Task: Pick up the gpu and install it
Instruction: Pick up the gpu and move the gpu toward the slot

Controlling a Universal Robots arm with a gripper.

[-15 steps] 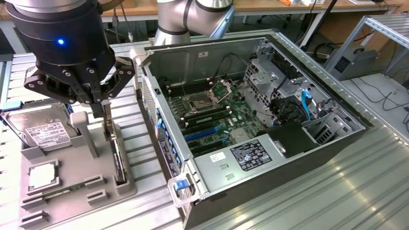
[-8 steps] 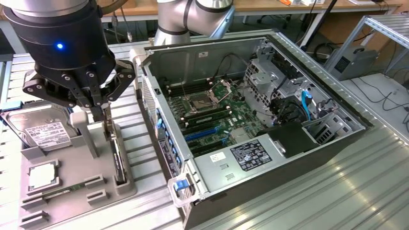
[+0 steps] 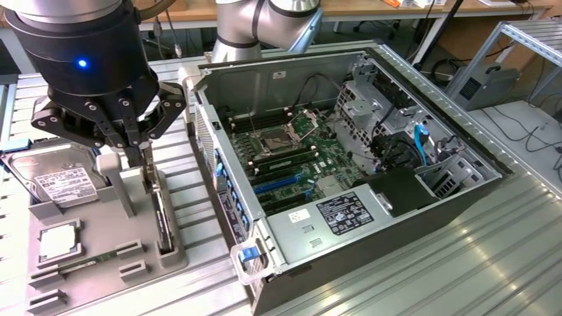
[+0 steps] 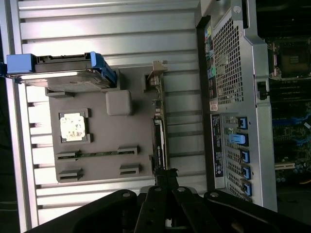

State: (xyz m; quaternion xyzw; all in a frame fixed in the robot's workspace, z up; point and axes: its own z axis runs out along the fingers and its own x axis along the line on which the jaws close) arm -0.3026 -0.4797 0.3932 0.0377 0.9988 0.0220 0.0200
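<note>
Just beneath the gripper [image 3: 136, 158], whose fingers are pressed shut, the gpu [image 3: 162, 220] is found on edge, its length running alongside the computer case [image 3: 290, 79]; a grip cannot be confirmed.

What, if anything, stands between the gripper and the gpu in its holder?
Nothing visible. The gripper is shut above the top edge of the gpu, at one end; the hard drive stands apart, toward the exterior view's left.
</note>
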